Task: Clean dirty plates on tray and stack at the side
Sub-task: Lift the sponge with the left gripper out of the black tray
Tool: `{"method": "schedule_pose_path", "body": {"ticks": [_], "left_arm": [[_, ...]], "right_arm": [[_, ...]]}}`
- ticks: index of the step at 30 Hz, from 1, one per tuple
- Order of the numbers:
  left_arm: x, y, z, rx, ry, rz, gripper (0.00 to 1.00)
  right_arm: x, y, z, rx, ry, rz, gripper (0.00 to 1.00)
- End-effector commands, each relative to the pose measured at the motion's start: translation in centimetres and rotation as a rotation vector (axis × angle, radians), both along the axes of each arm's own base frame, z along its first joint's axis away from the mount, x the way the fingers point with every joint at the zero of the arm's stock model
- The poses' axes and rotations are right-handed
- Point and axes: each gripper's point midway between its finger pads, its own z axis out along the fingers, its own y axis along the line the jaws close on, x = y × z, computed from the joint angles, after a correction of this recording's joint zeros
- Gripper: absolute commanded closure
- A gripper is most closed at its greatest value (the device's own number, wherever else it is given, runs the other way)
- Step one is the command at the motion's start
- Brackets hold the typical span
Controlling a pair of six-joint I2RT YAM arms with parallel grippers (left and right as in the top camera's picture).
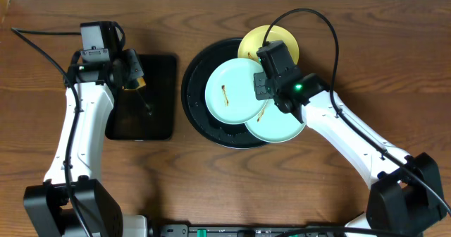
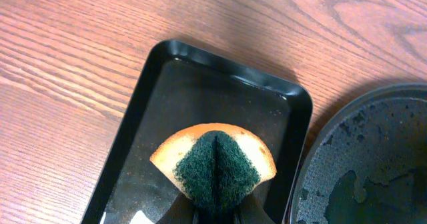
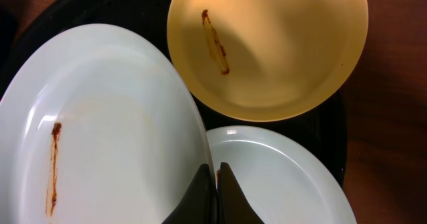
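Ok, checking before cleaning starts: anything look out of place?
The yellow plate and lower mint plate overhang the tray's rim instead of lying inside. Brown smears streak the yellow and upper mint plate.

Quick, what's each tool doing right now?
Left tool: closed on the folded sponge.
Right tool: closed on the rim of the smeared mint plate.
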Motion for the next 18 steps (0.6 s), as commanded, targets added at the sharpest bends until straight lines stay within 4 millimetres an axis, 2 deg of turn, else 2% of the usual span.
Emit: {"method": "schedule_pose_path", "body": {"ticks": [1, 8, 12, 16, 18], "left_arm": [[0.1, -1.0, 0.0, -0.04, -0.004, -0.046, 0.92], [-0.4, -1.1, -0.1, -0.029, 0.013, -0.072, 0.92], [0.9, 1.2, 0.7, 0.091, -0.047, -0.013, 0.92], [1.5, 1.2, 1.5, 0.095, -0.086, -0.012, 0.92], [2.0, 1.6, 1.0, 0.104, -0.092, 0.003, 0.92]], "right_arm": [[0.2, -0.3, -0.1, -0.016, -0.005, 0.001, 0.99], [0.2, -0.3, -0.1, -0.016, -0.004, 0.001, 0.99], [0.2, -0.3, -0.1, -0.016, -0.004, 0.001, 0.99], [0.3, -0.3, -0.1, -0.015, -0.006, 0.001, 0.99], [0.3, -0.3, -0.1, -0.014, -0.007, 0.001, 0.99]]}}
